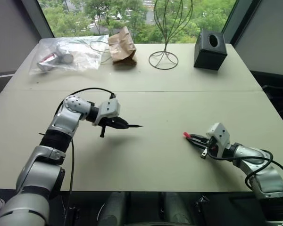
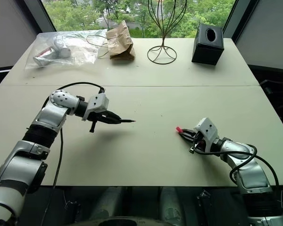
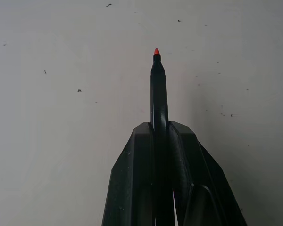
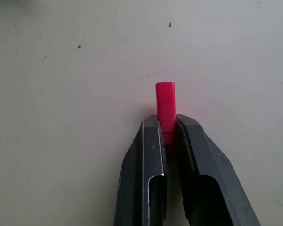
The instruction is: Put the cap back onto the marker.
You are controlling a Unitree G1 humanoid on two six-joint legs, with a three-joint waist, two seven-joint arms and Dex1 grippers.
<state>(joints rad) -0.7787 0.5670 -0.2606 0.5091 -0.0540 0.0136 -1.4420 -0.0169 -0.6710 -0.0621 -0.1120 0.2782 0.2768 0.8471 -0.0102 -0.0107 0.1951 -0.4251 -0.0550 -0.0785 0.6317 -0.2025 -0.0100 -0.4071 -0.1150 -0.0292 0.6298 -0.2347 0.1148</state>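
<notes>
Table [image 1: 146,99] | left claw [image 3: 161,134] clamps marker [image 3: 158,89] | right claw [image 4: 167,129] pinches cap [image 4: 165,103]

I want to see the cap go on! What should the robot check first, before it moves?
1. Left gripper shut on the marker: ok.
2. Marker tip bare and sticking out past the fingers: ok.
3. Right gripper shut on the cap: ok.
4. Cap's open end facing the marker tip: cannot tell.
5. Cap and marker lined up: not ok, they are far apart over the table.
6. Path between them free: ok; the stand, the box and the bags sit at the far edge.
</notes>
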